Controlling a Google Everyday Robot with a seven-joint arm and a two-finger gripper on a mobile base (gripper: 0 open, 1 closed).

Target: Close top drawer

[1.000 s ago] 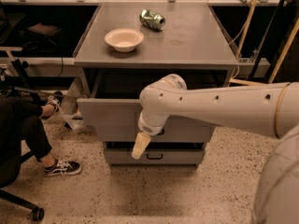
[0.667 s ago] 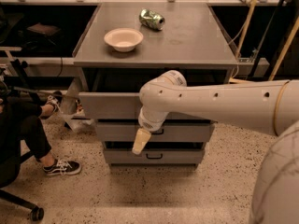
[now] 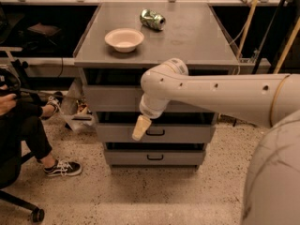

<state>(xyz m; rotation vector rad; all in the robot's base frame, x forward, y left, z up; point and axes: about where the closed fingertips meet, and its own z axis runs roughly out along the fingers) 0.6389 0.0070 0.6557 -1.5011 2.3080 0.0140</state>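
Observation:
The top drawer is the tall grey front panel under the cabinet top. It sits pushed in, about level with the fronts below it. Its black handle is hidden behind my arm. My gripper is cream-coloured and points down. It hangs just below the top drawer's lower edge, in front of the left part of the middle drawer. It holds nothing that I can see.
A white bowl and a crushed green can lie on the cabinet top. The bottom drawer is shut. A seated person and a chair wheel are at the left. Poles stand at the right.
The top drawer has slid from well pulled out back into the cabinet. My gripper and arm have moved with it toward the cabinet.

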